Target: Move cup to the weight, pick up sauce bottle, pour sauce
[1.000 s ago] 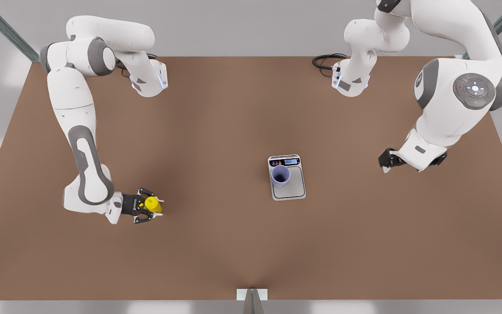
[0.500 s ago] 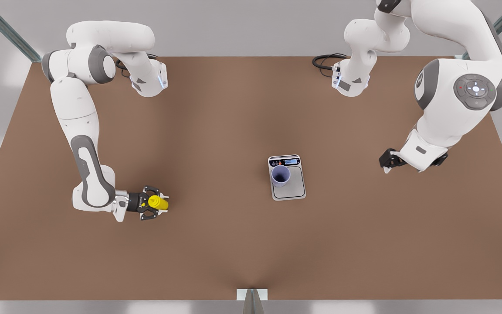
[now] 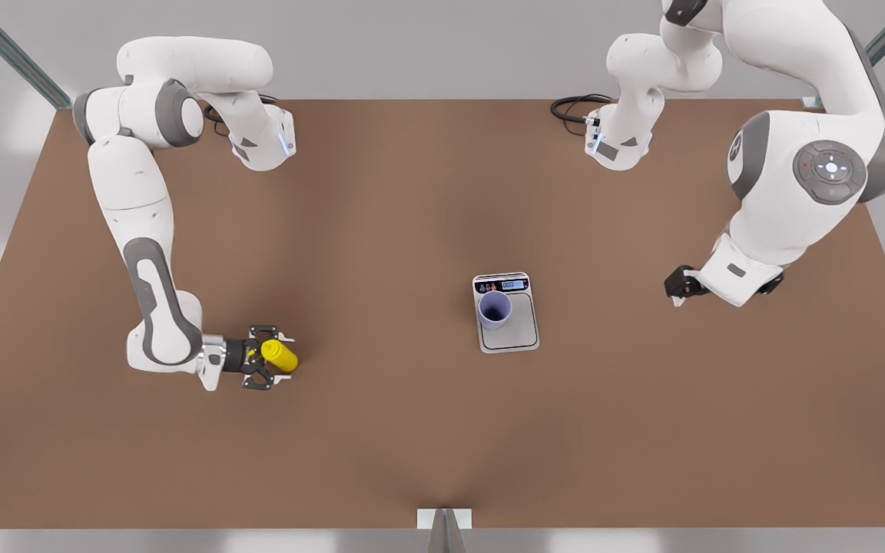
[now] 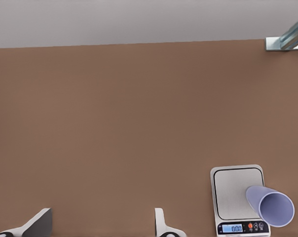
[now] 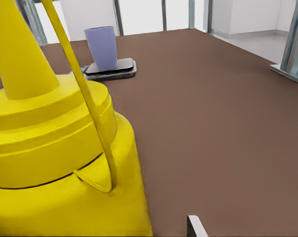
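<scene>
At the middle of the brown table (image 3: 412, 192): cup (image 3: 495, 309) upright on the weight (image 3: 515, 334), at the plate's 11 o'clock corner by the lit display. Bare tabletop between it and both arms; black cable (image 3: 573, 107) coiled far off at 12 o'clock. At 9 o'clock, right end effector (image 3: 283, 358) low and level, open around the sauce bottle (image 3: 281, 355). At 3 o'clock, left end effector (image 3: 675, 292) raised, fingers (image 4: 38, 222) spread wide, waiting.

Even, bright, diffuse light; soft faint shadows on the brown surface (image 3: 412, 192); no glare; sauce bottle (image 5: 55, 148) close-up slightly soft.
</scene>
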